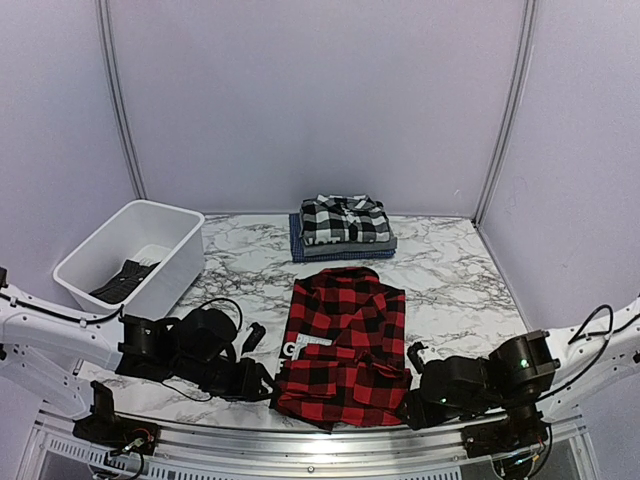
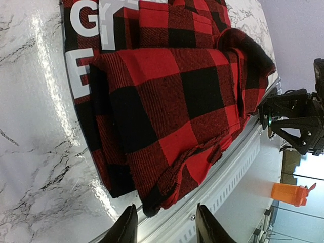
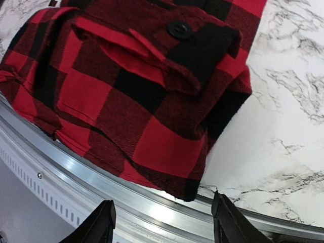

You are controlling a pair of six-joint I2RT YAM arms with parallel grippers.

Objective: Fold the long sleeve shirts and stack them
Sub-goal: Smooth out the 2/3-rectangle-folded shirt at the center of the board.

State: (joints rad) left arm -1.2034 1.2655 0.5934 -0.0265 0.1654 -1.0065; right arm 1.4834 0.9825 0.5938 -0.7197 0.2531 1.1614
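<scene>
Most of the grey shirt hides under the plaid shirt.

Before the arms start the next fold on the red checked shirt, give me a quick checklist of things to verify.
1. Are the left fingers open and empty: ok.
2. Are the right fingers open and empty: ok.
3. Does the red checked shirt lie flat on the table: not ok, its near hem is bunched and overlaps the metal rail.
4. Is the stack at the far side tidy, with the black-and-white plaid shirt on top: ok.
5. Are all buttons fastened: cannot tell.
</scene>
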